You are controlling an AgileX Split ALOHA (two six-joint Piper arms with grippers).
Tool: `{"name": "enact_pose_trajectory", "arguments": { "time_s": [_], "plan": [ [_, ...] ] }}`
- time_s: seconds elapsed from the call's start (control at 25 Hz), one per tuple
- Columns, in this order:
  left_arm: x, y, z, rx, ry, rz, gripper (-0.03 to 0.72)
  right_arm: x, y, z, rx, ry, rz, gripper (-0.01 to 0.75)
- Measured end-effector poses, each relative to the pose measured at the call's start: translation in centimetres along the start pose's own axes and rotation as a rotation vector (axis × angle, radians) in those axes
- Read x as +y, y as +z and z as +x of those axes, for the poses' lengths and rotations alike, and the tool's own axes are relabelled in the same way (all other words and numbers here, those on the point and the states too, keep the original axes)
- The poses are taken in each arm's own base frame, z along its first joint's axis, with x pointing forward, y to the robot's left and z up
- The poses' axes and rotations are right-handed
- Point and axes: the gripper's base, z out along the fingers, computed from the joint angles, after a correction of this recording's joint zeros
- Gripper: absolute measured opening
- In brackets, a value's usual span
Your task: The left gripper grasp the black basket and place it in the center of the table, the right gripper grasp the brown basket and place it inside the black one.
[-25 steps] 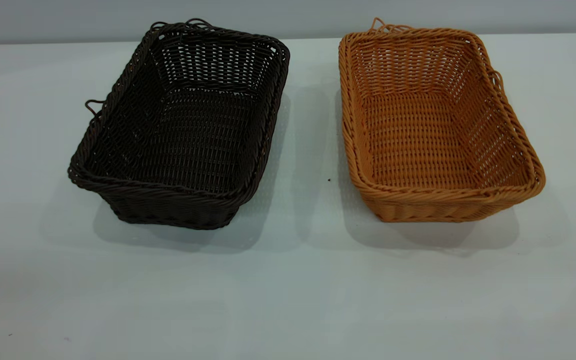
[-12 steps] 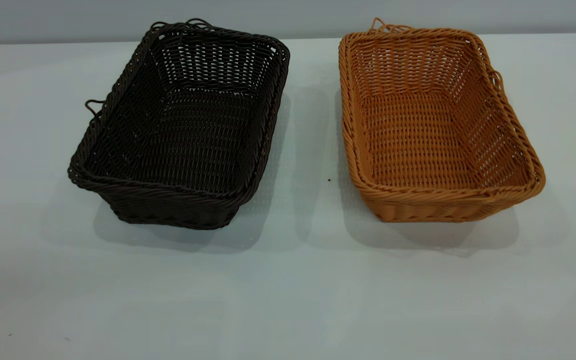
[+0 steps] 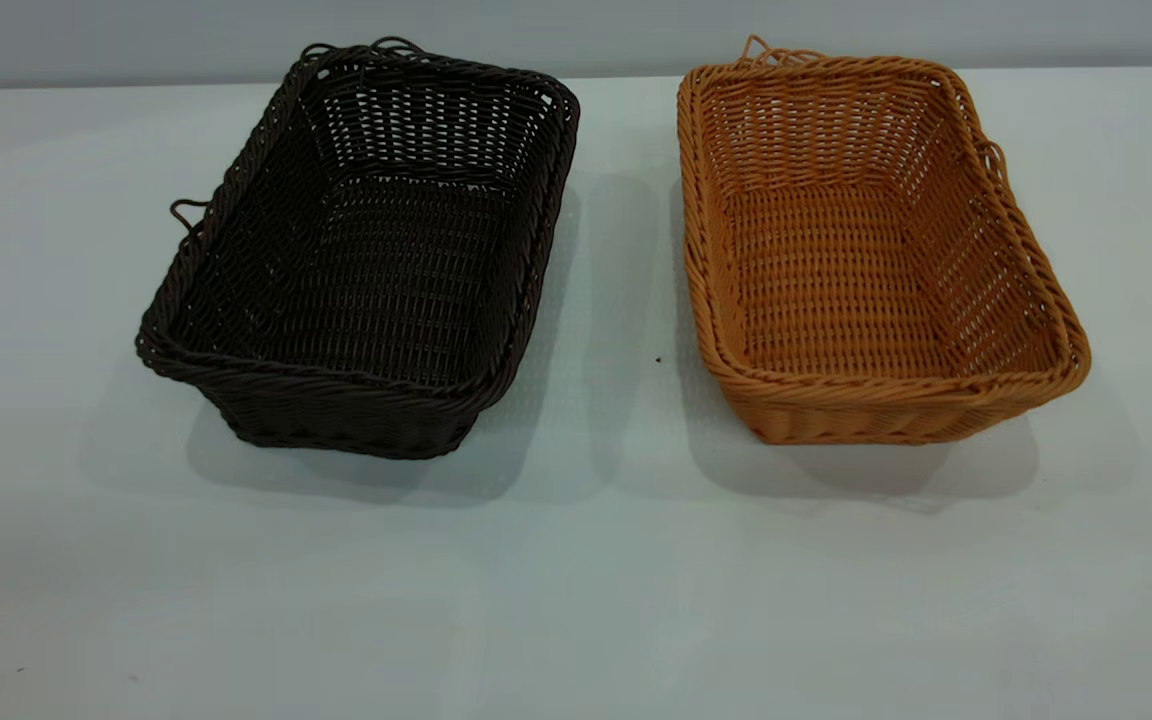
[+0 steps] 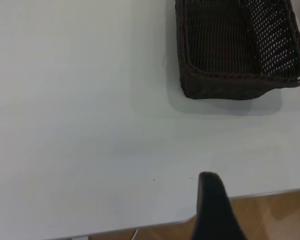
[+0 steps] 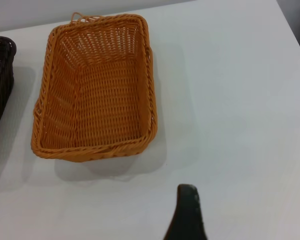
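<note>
The black basket [image 3: 361, 250] stands upright and empty on the left of the table [image 3: 576, 580]. The brown basket [image 3: 866, 250] stands upright and empty on the right, a hand's width from it. Neither gripper shows in the exterior view. In the left wrist view a dark part of my left gripper [image 4: 210, 205] hangs over the table's edge, well apart from the black basket [image 4: 240, 50]. In the right wrist view a dark part of my right gripper [image 5: 187, 212] is above bare table, apart from the brown basket [image 5: 95, 90].
The table's edge [image 4: 250, 196] with a wooden floor beyond it shows in the left wrist view. A corner of the black basket [image 5: 0, 75] shows in the right wrist view. A grey wall [image 3: 576, 30] runs behind the table.
</note>
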Motion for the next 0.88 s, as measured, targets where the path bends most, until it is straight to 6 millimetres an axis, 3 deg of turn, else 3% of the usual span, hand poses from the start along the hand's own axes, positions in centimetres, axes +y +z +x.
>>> {"name": "enact_pose_trajectory", "arguments": {
  "time_s": [0.28,0.4,0.6,0.76,0.88],
  "plan": [
    [0.0,0.0,0.0,-0.001,0.0,0.0,0.405,0.1,0.1,0.0,0.005,0.004,-0.007,0.509],
    [0.1,0.3,-0.6,0.039,-0.026,0.002,0.405,0.5,1.2,-0.7,0.101,0.029,-0.042,0.535],
    [0.6,2.4,-4.5,0.159,-0.041,0.003,0.426,1.8,5.1,-3.1,0.314,0.043,-0.149,0.592],
    [1.5,6.1,-8.4,0.215,-0.016,0.005,0.481,3.2,9.7,-4.6,0.463,0.142,-0.282,0.591],
    [2.0,9.3,-10.7,0.238,-0.019,0.019,0.509,4.3,13.4,-4.7,0.615,0.256,-0.386,0.59]
  ]
}}
